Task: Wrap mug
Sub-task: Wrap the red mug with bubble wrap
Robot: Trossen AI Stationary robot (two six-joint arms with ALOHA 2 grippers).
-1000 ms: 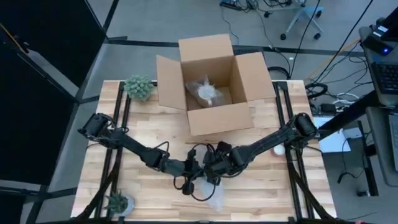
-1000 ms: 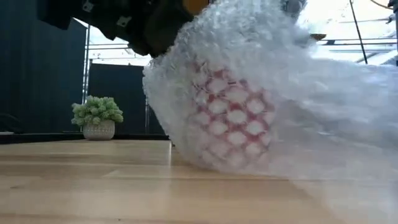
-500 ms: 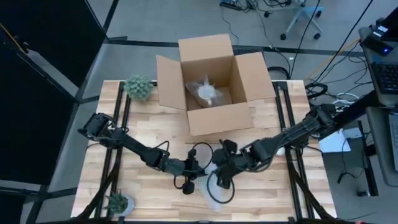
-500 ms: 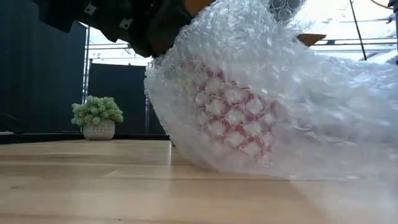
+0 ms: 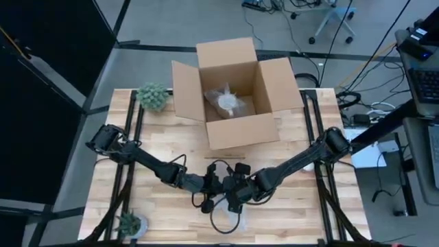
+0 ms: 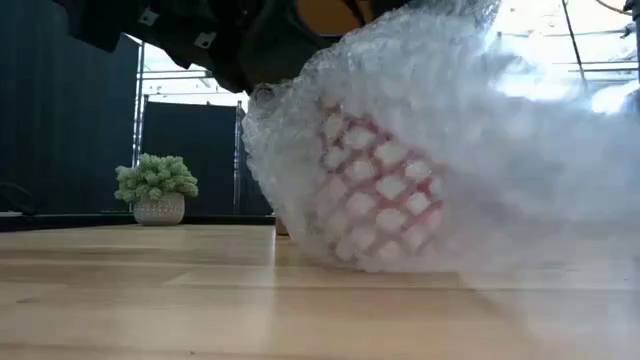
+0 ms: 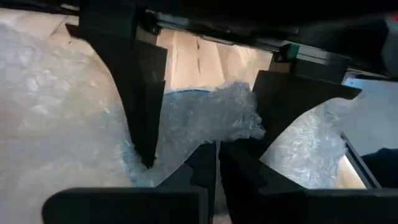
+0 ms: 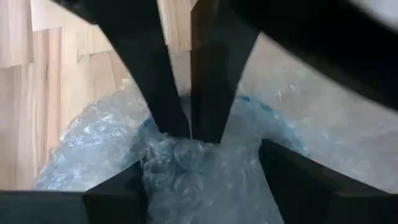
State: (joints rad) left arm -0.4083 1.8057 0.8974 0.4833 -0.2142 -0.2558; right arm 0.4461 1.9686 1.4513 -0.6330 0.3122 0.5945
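Both arms are down over the near middle of the pale wooden bench (image 5: 158, 206), working one bundle: a red-patterned mug (image 6: 375, 190) showing through clear bubble wrap (image 6: 470, 150), lying on the bench directly under the fingers. The left gripper (image 8: 180, 134) has its dark fingers (image 8: 211, 81) pinched almost together on a bunched tuft of the wrap, which looks like a way of keeping the loose end gathered so the sheet cannot spring open. The right gripper (image 7: 202, 124) has its fingers (image 7: 140, 106) spread, with a crumpled fold of wrap lying between them; whether the tips are pressing that fold or only straddling it I cannot tell, but the spread stance suggests steadying the bundle, not pulling. In the high view the two grippers sit just beside each other, left (image 5: 209, 189) and right (image 5: 236, 189), over the parcel. Beyond the fingers, well apart, the open brown cardboard box (image 5: 233, 130) stands with flaps out, and inside it lies one pale bubble-wrapped item (image 5: 230, 101), seemingly a finished parcel. Two small potted green plants (image 5: 153, 97) wait at the bench's edges.
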